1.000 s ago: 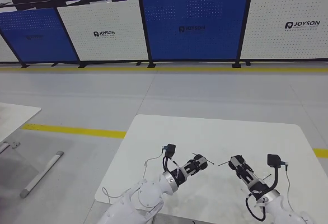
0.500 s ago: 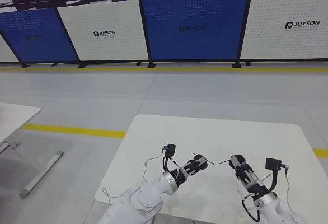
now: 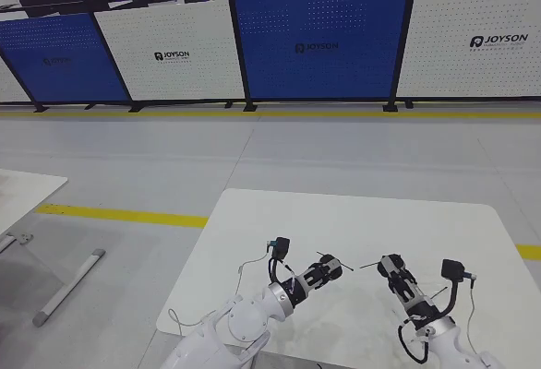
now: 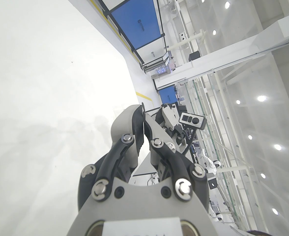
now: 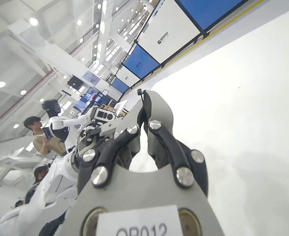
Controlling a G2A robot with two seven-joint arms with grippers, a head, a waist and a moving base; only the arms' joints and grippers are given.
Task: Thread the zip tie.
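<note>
Top view: a white counter (image 3: pixel 363 217) stands on a pale grey floor. Two robot arms reach over its near part and point toward each other.

The left gripper (image 3: pixel 330 270) is pinched closed on a thin black zip tie (image 3: pixel 344 267). A slim length of the tie pokes out past the fingertips toward the other arm. The right gripper (image 3: pixel 389 267) is pinched closed too, gripping a second black strand (image 3: pixel 370 268) that points back toward the left gripper. The two free tips lie near each other over the middle of the counter's near half, with a small gap between them. Whether they are two ends of one tie or two separate ties cannot be told.

Left wrist view: the fingers (image 4: pixel 134 121) press together, and a sliver of black sticks out at their tip. The right gripper is just beyond.

Right wrist view: the fingers (image 5: pixel 159 106) are likewise closed. A small square black head stands just proud of their tip, with white counter behind it.

Beyond the counter, a yellow floor line (image 3: pixel 123 215) runs across the floor. A row of blue and white panels (image 3: pixel 317 46) stands along the far side. The corner of another white table (image 3: pixel 12 198) shows at the left edge of the top view.
</note>
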